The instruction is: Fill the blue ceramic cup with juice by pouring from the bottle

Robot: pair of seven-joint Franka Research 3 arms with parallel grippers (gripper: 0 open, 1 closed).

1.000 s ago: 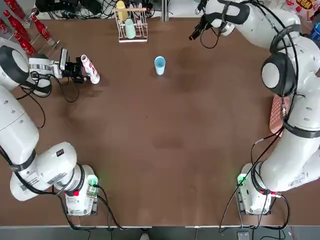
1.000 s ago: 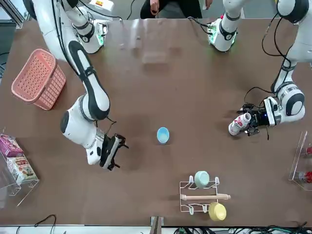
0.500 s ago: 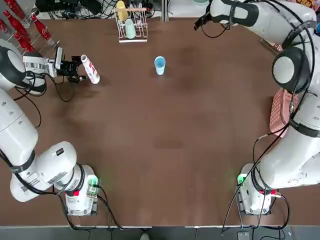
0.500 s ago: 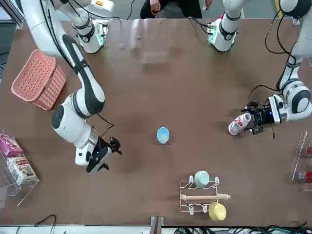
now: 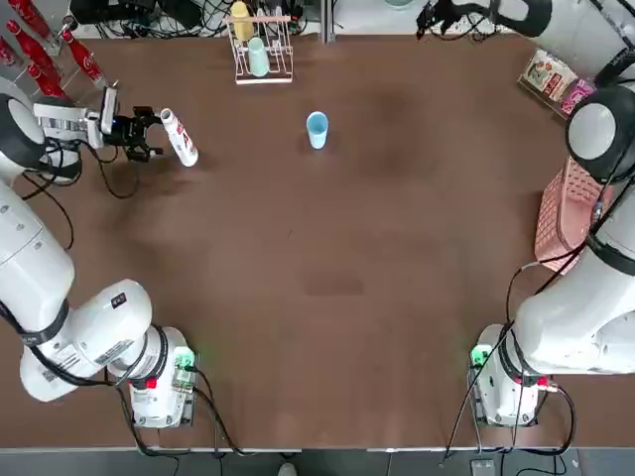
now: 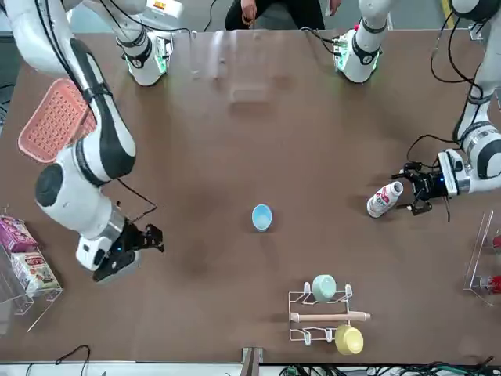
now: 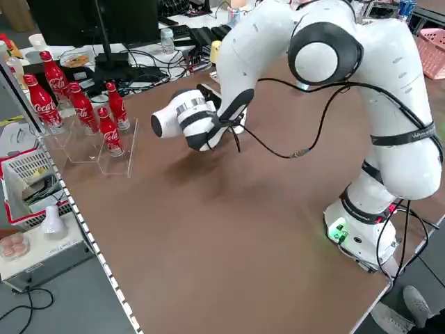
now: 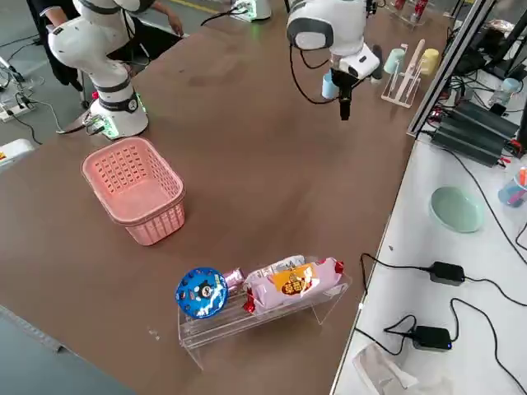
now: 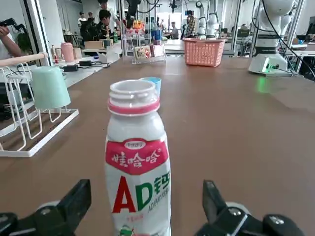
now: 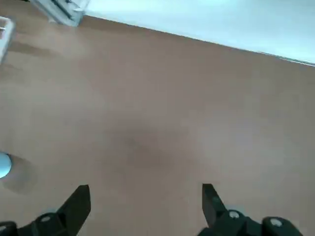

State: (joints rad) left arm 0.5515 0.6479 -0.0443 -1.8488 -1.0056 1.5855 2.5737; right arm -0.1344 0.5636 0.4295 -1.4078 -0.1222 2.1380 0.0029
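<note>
Brown tabletop: a wide matte brown table (image 5: 327,297) carries everything, with the two arm bases at its near edge.
Bottle: the small slim white bottle with a red label and whitish cap (image 5: 180,137) stands on the table at the robot's far left; in the left wrist view it is upright (image 9: 138,167) between the two fingers.
Left gripper: the left gripper (image 5: 147,135) is level with the bottle on its outer side, just beside it; its black fingers (image 9: 74,201) are spread wide, one on either side of the bottle, neither touching it.
Blue cup: the small sky-blue round ceramic cup without a handle (image 5: 317,128) stands upright near the middle of the far half of the table, well apart from the bottle (image 6: 261,217); the left wrist view shows its rim (image 9: 151,80) just behind the bottle's cap.
Right gripper: the right gripper (image 6: 143,237) hangs over bare table at the far right, well apart from the cup; its fingers (image 10: 76,201) are spread apart and hold nothing.
Rack: a white wire rack (image 5: 260,50) at the far edge holds a pale mint-green cup (image 5: 258,58) and a yellow cup (image 5: 241,20).
Basket: a pink plastic basket (image 8: 136,189) sits on the robot's right side.
Cola bottles: red cola bottles (image 7: 80,104) stand in a clear holder at the far left corner.
Snack holder: a clear stand with packaged snacks (image 8: 272,288) sits at the far right corner.
</note>
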